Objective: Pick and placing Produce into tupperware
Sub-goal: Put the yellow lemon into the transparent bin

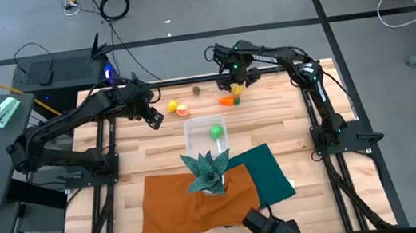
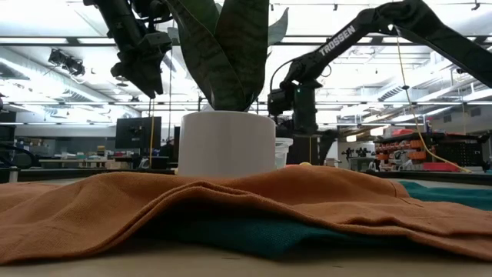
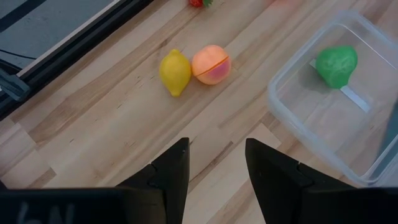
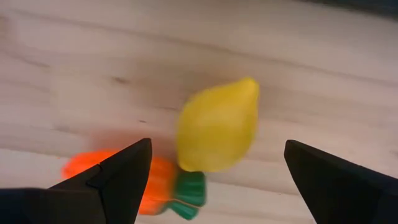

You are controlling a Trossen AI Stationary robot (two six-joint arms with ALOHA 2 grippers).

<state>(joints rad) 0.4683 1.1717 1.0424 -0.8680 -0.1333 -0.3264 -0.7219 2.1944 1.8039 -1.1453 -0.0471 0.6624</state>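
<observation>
While my right gripper (image 4: 211, 165) hangs with fingers spread wide over the yellow lemon (image 4: 217, 124), which lies just beside the carrot (image 4: 124, 180) and beyond the container (image 1: 206, 137), I should drop straight, straddle only the lemon, and close gently. My left gripper (image 3: 217, 165), fingers apart and empty, waits near the container's other side.

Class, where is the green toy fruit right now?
In the high view the green fruit lies inside the clear container at the table's centre, near its far right corner, just beyond the teal plant.

1 pear (image 1: 216, 131) lies in the tupperware (image 1: 195, 144), behind the plant (image 1: 206, 170).
</observation>
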